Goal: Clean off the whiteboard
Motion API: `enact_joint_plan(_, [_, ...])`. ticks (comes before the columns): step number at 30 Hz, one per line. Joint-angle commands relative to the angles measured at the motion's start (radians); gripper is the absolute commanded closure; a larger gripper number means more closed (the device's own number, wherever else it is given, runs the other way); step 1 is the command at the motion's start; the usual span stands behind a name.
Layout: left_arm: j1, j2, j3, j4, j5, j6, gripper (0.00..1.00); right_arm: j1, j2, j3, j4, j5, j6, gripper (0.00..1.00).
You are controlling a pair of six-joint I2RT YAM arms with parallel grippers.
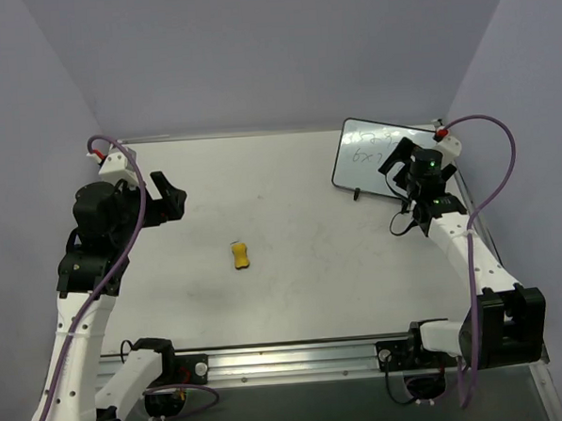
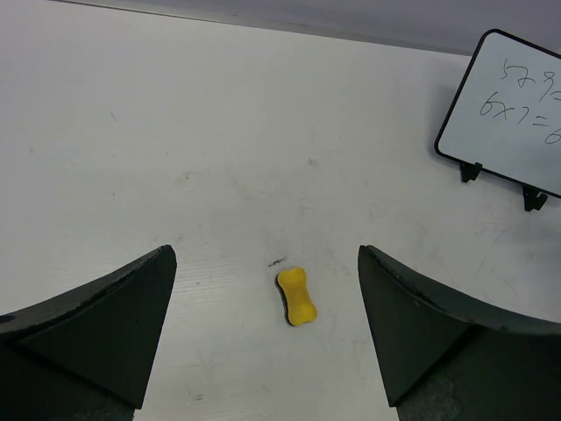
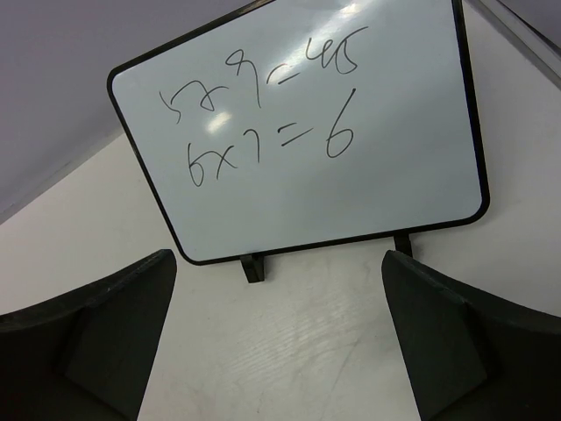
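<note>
1 whiteboard (image 3: 394, 175) stands just ahead of the right end effector (image 3: 278, 294) — jaws wide, empty.

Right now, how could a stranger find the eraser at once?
Look at the white table. Near its middle, well apart from the whiteboard at the far right, lies the eraser. It is the only yellow thing, small and bone-shaped.
</note>
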Motion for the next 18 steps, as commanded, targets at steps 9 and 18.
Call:
enact_joint_plan(9, [0.006, -0.004, 0.002, 0.048, 0.021, 0.002, 0.06, -0.038, 0.018, 0.082, -0.012, -0.028, -0.016, 0.0])
enact_joint_plan(18, [0.008, 0.001, 0.001, 0.052, 0.029, -0.001, 0.06, -0.194, 0.147, 0.096, 0.052, -0.159, 0.047, 0.0])
